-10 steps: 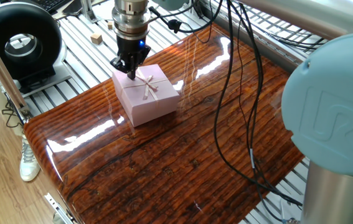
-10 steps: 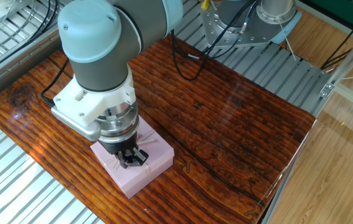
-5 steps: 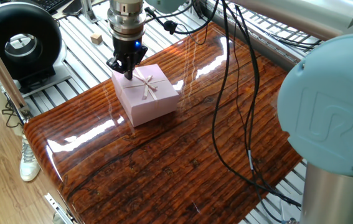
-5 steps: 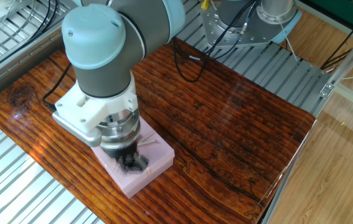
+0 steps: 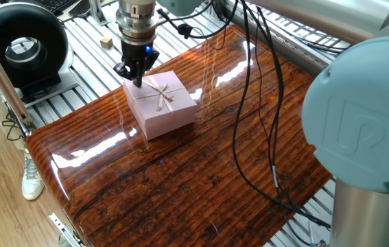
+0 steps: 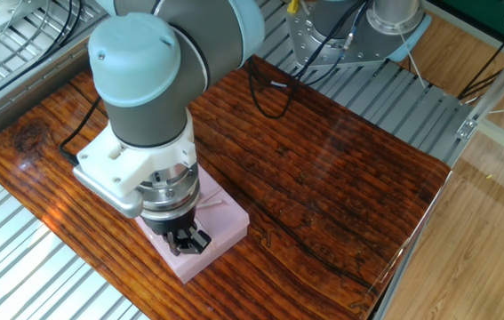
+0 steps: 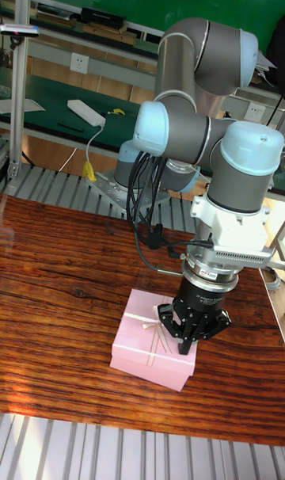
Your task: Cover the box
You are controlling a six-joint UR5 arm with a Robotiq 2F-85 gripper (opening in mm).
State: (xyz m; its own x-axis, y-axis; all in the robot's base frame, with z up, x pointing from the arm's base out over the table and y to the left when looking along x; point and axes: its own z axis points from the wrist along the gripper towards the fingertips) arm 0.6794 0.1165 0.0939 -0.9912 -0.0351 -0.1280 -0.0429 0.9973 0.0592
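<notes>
Your gripper [image 5: 136, 77] hangs just above a corner of the lid [image 5: 160, 96], which sits squarely on the box [image 5: 170, 122] near the left end of the glossy wooden counter [image 5: 201, 171]. The fingers [image 7: 187, 342] point down, their tips drawn close together with nothing between them. A ribbon bow [image 5: 162, 97] lies flat across the lid. Black cables [image 5: 249, 123] trail over the counter's right half.

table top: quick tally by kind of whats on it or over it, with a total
pink gift box with the lid on: 1
ribbon bow on the lid: 1
gripper over one corner of the lid: 1
loose black cables across the wood: 3 or so, hard to separate
total: about 6
</notes>
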